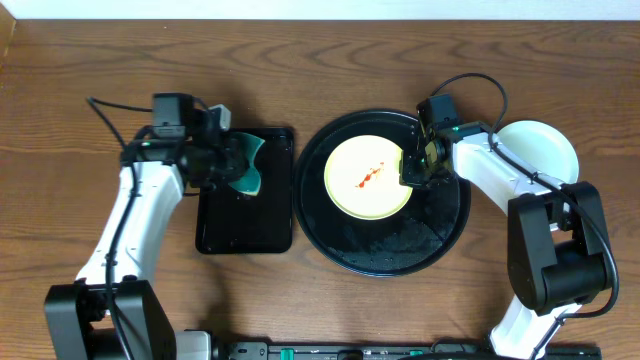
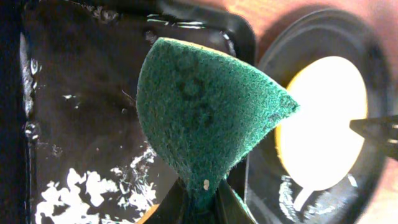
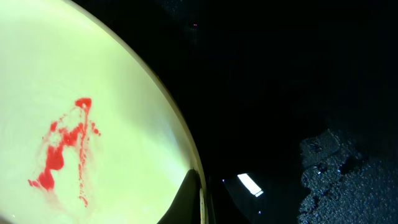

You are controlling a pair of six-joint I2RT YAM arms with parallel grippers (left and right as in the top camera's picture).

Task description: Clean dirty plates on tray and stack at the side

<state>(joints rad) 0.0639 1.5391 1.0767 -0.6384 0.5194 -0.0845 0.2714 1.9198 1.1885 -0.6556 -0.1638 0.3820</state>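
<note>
Green sponge is pinched in my left gripper over one rectangular tray. Mid-worktop, one round black tray holds one yellow plate with a red smear. My right gripper is at its right rim, and I cannot tell its grip. One pale plate lies toward the right edge.

Wood-grain table, pale wall behind

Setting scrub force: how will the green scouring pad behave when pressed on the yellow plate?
Probably floppy: the pad folds where the left pincer pinches it. Likely light, with a rough, grippy face that shouldn't slip.
</note>
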